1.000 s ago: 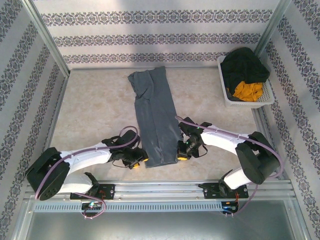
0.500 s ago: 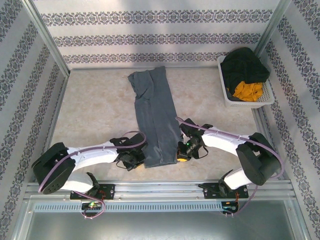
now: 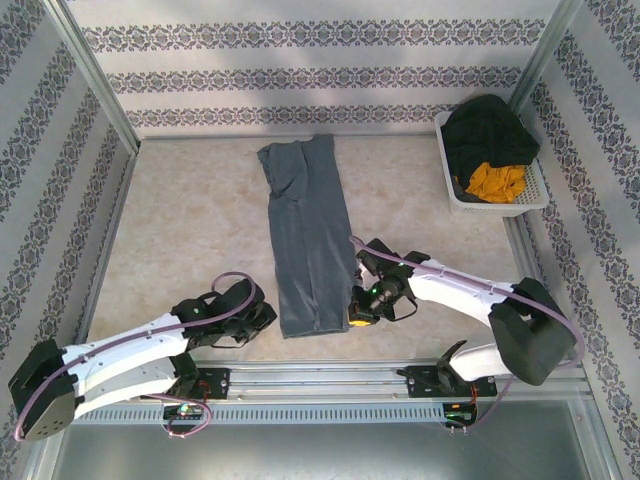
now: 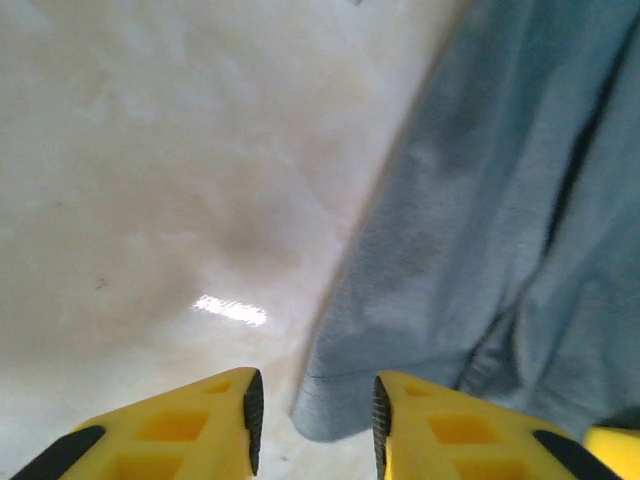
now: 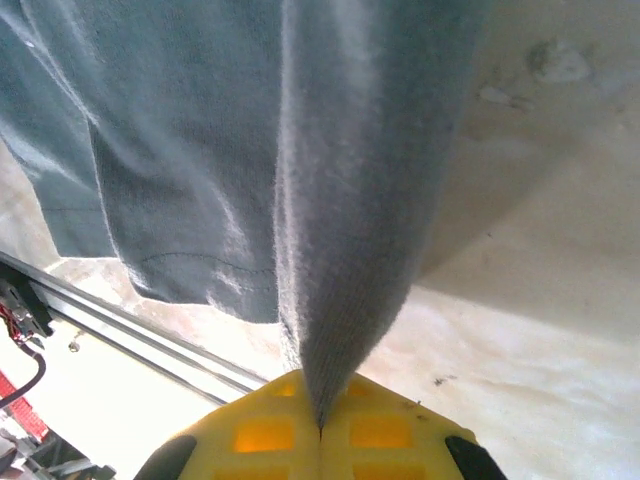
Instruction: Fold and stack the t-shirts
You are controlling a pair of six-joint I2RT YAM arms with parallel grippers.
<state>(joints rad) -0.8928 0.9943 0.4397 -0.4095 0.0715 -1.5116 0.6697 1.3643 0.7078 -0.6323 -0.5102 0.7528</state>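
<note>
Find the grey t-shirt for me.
Top view: the grey t-shirt lies as a long strip centred on the table, near right edge pinched by the right tool.

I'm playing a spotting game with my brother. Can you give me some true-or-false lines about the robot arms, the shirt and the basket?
1. The right gripper pinches the shirt. True.
2. The left gripper holds the shirt. False: it is open, by the shirt's corner, gripping nothing.
3. The basket is empty. False: it holds dark cloth and orange cloth.
4. The shirt lies as a long strip on the table. True.
</note>
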